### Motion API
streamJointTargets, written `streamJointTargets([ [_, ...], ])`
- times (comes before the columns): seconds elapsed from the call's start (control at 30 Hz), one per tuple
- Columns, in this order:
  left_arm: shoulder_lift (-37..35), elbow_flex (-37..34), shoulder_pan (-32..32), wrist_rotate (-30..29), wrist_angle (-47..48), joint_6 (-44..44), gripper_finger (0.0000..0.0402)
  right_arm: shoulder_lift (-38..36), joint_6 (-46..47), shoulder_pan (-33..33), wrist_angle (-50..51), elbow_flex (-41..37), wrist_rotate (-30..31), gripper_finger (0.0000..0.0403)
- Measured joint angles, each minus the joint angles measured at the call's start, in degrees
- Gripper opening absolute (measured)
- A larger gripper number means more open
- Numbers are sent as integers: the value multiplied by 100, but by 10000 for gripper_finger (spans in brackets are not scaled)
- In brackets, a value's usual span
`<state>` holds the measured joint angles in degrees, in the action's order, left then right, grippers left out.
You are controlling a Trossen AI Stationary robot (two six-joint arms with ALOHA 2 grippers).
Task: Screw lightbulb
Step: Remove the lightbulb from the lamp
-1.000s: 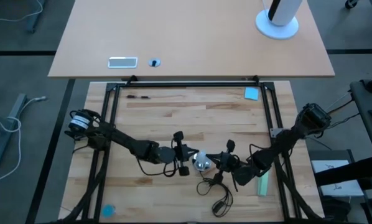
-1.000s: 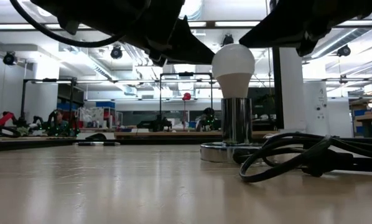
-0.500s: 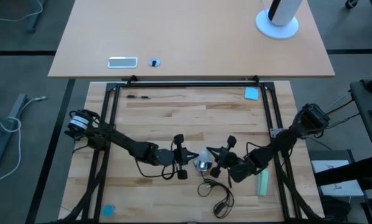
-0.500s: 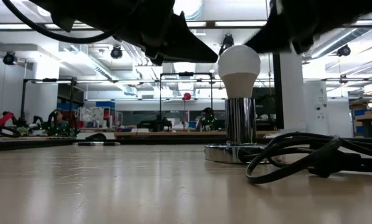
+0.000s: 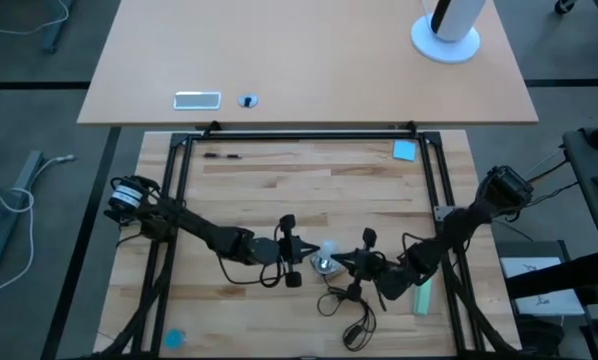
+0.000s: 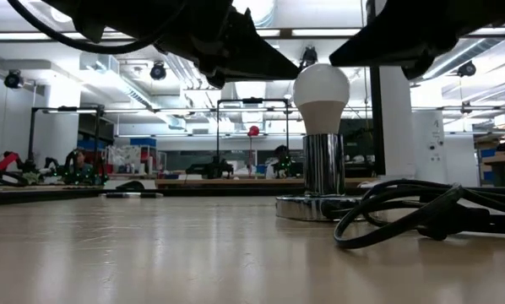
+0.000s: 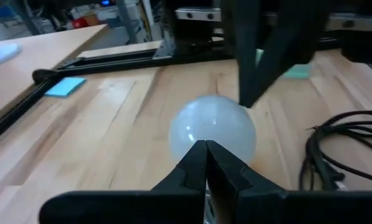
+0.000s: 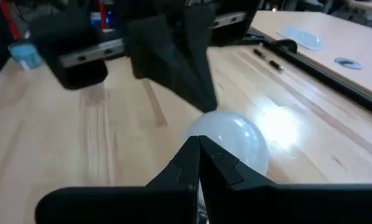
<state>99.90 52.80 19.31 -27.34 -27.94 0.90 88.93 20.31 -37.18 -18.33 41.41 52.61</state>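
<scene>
Fingers, left: left gripper [image 7: 206, 149] had both fingers pressed together into one tip, sitting at the near side of the lightbulb [image 7: 213, 129]; contact could not be confirmed.
Fingers, right: right gripper [image 8: 199, 146] was pressed shut the same way, tip against or just short of the bulb's opposite side.
Grip: neither pair was spread around the glass; nothing was pinched.
Lightbulb: it stood upright in the chrome socket [image 6: 322, 165], on the round base [image 6: 307, 206], mid-table toward the front edge.
Cord: black cord [image 6: 421, 215] lay coiled just beside the base, on the right arm's side.
Change: over the last second the right gripper swung away from the bulb and then came back in slightly; the lamp slid a little sideways and partly came back; the left gripper barely moved.
Meaning: this read as closed tips nudging the bulb from two sides, probably turning it by friction. How deep the thread sat could not be told.
Risk: the base shifted under push, so more side load may drag the lamp rather than turn the bulb.
</scene>
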Motion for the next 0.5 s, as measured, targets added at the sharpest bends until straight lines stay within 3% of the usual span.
streamJointTargets([
  [0.17, 15, 0, -7, 288, 5, -75, 0, 127, 59, 74, -47, -36, 158, 0],
  [0.3, 35, 0, 4, 902, 76, -92, 0, 151, -66, 120, 22, -50, 379, 0],
  [0.5, -6, 0, 53, 888, 91, -200, 0, 76, -78, 67, 78, -66, 414, 0],
])
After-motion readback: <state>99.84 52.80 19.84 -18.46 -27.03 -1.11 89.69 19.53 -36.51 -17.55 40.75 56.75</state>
